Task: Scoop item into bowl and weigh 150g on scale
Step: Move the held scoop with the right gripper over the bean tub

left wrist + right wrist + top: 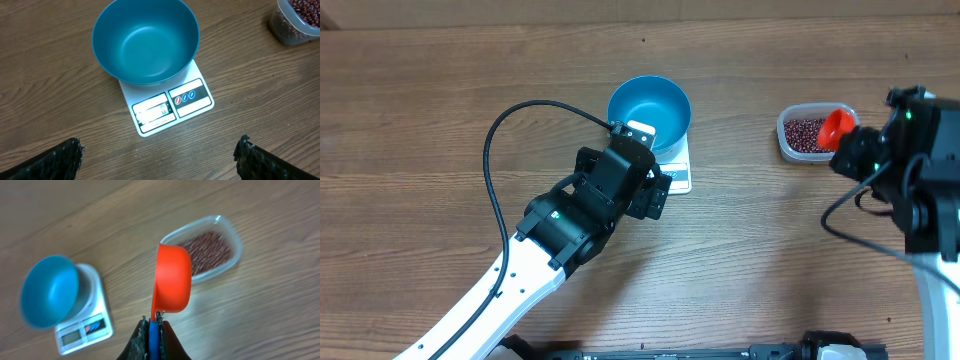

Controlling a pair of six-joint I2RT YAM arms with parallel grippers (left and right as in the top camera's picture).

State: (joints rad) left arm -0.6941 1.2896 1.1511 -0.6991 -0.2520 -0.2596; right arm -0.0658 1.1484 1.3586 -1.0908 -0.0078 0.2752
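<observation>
The blue bowl (pixel 650 108) stands empty on the white scale (pixel 678 178); in the left wrist view the bowl (pixel 145 42) covers the back of the scale (pixel 172 106). My left gripper (pixel 157 152) hovers open just in front of the scale with nothing between its fingers (pixel 67 157). The red-brown beans (pixel 207 250) lie in a clear tub (pixel 808 133) at the right. My right gripper (pixel 152 321) is shut on the blue handle of a red scoop (pixel 172 277), which hangs over the tub's near left edge. The inside of the scoop is hidden.
Both arms reach in from the table's front edge, the left arm (pixel 560 225) with a black cable looping to its left. Bare wooden table (pixel 440 110) surrounds the scale and the tub.
</observation>
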